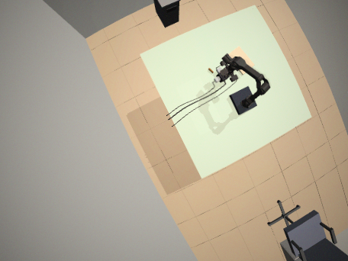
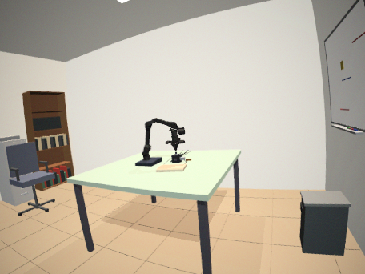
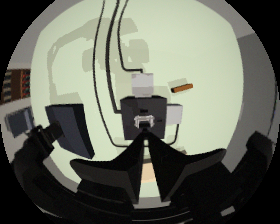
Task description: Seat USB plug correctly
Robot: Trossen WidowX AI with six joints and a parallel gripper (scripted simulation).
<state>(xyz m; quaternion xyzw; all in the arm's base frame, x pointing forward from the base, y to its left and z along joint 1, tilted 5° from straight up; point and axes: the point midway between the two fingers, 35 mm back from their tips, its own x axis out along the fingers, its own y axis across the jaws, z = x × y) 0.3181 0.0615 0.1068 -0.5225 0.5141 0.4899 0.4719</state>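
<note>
The power cube [image 3: 129, 112] [image 2: 176, 159] is a dark block near the middle of the wrist view. The USB plug [image 3: 144, 121] is a small pale, metal-edged piece over the cube's top face. My gripper [image 3: 145, 135] [image 2: 176, 152] is shut on the plug, pointing down at the cube from above. The fingertips hide part of the plug and the socket beneath, so I cannot tell how deep the plug sits or which way round it is. In the top view the arm hides the fingertips.
White adapters stick out of the cube, one at its far side [image 3: 142, 85] [image 1: 217, 79] and one at its right [image 3: 174, 114]. Black cables run off from it. An orange-brown bar [image 3: 182, 88] [image 1: 211, 70] [image 2: 188, 159] lies nearby. A pale wooden board [image 2: 171, 168] [image 1: 240, 51] lies near the cube.
</note>
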